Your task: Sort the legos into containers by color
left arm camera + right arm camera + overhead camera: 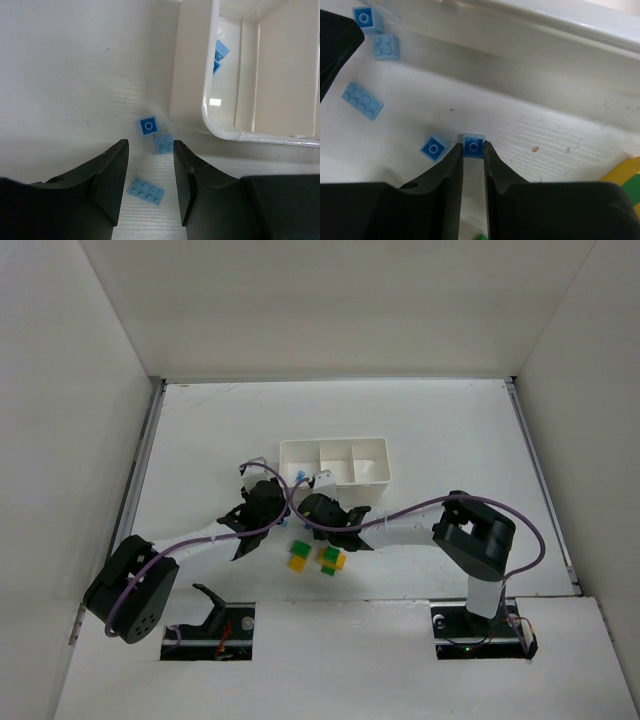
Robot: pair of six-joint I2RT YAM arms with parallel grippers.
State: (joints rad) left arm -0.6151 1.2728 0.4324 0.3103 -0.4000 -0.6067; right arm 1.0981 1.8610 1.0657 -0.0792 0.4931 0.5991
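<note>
Blue lego [473,143] tight in the right claw [473,148] — left claw [150,145] partly open above loose blue legos [146,190]

Top cam is sitting high behind both arm bases [478,628], looking down and forward and taking in the whole tabletop [450,430] and white tray [336,483] from far off. Left wrist cam is riding just behind the left end effector [150,148], staring down at close range with the tray's corner at upper right, while the right wrist cam is hugging the right end effector [473,156] even closer, a tiny blue brick [473,145] right at its tips. Both wrist views are sharing the same patch beside the tray, the flat light blue brick [145,190] showing in each.
</note>
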